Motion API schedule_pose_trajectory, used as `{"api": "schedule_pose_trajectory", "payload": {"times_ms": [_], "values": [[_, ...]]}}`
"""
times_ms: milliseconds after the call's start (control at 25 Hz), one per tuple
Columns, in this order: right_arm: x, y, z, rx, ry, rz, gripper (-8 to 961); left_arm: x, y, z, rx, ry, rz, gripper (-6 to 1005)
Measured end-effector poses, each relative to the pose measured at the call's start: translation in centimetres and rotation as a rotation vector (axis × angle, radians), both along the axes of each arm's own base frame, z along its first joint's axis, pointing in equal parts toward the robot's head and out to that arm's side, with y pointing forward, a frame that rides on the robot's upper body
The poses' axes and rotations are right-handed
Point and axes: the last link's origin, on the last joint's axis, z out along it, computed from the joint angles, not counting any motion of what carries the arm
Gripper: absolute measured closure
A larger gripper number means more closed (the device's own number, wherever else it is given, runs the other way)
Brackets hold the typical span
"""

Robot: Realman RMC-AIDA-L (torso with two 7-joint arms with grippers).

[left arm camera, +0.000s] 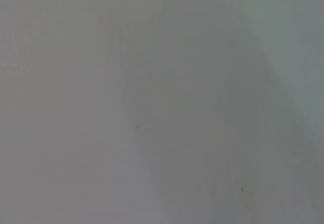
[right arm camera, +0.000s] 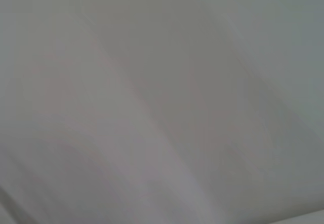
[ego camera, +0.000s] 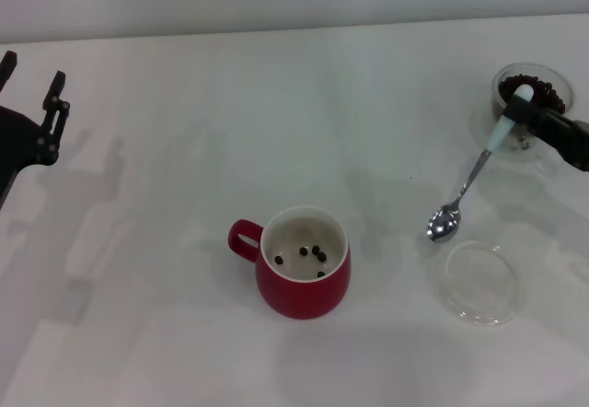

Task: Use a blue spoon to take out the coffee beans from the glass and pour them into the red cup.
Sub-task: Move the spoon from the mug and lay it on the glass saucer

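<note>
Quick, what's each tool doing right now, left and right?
Left tool: open, holding nothing, parked at the table's far left.
Right tool: shut on the blue spoon by its handle, beside the glass.

The head view was evenly and brightly lit from above, the white worktop (ego camera: 184, 149) nearly washed out. Soft, doubled grey shadows fell across it: broad faint ones below and right of the left claw (ego camera: 37, 103), a dim one under the red cup (ego camera: 304, 264), and a pale streak beside the blue spoon (ego camera: 474, 172). The spoon's metal bowl caught a small bright glint, and the clear dish (ego camera: 479, 283) showed only faint rim highlights. That view was reasonably sharp. Both wrist views showed only blurred, featureless grey with vague diagonal bands of shade, nothing in focus.
</note>
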Motion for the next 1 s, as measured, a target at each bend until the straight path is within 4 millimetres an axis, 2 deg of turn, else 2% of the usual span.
{"api": "schedule_pose_trajectory", "payload": {"times_ms": [240,560,1000], "values": [[0.0,-0.2,-0.4,-0.029,-0.015,0.005,807,-0.2,-0.1,0.0,0.000,0.001,0.005,509],[0.8,0.0,-1.9,-0.084,-0.129,-0.009,808,-0.1,-0.1,0.0,0.000,0.000,0.004,509],[2.9,-1.1,0.2,-0.037,-0.156,-0.077,808,-0.2,0.1,-0.2,-0.010,0.002,0.014,508]]}}
